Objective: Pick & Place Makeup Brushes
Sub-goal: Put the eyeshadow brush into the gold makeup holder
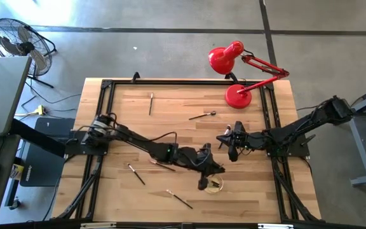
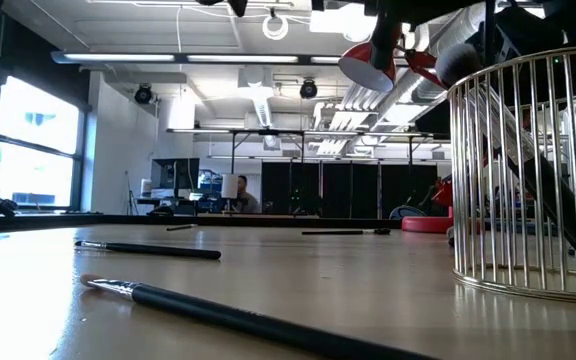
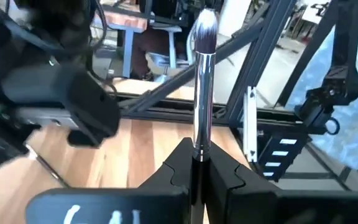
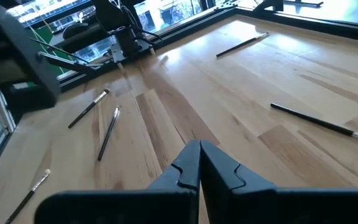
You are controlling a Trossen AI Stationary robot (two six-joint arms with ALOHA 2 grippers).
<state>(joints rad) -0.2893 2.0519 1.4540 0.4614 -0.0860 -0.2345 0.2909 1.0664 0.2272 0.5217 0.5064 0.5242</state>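
Note:
My left gripper (image 1: pixel 206 170) (image 3: pixel 196 163) is over the middle of the table, beside a round wire cup (image 1: pixel 215 186) (image 2: pixel 488 200), and is shut on a makeup brush (image 3: pixel 201 106) with a silvery ferrule and a grey bristle tip (image 3: pixel 205 28). In the low view a dark brush handle (image 2: pixel 538 180) leans inside the cup; I cannot tell whether it is the held one. My right gripper (image 1: pixel 229 145) (image 4: pixel 199 163) hangs shut and empty just beyond the cup. Loose brushes lie flat on the wood (image 1: pixel 150 104) (image 1: pixel 202 115) (image 1: pixel 136 173) (image 1: pixel 180 199) (image 2: pixel 153 250) (image 2: pixel 248 322). My left gripper pinches the brush between its two fingers (image 3: pixel 176 168) on the dark handle just below the ferrule (image 3: pixel 199 146). The ferrule and bristle tip stick up above the fingertips, crosswise to the fingers. The rest of the handle is hidden behind the gripper.
A red desk lamp (image 1: pixel 237 95) (image 2: pixel 368 60) stands at the far right of the table. A black frame rail (image 1: pixel 107 86) runs round the tabletop. Bare wood lies along the near edge and at the far left. A fan (image 1: pixel 18 41) stands on the floor beyond the table.

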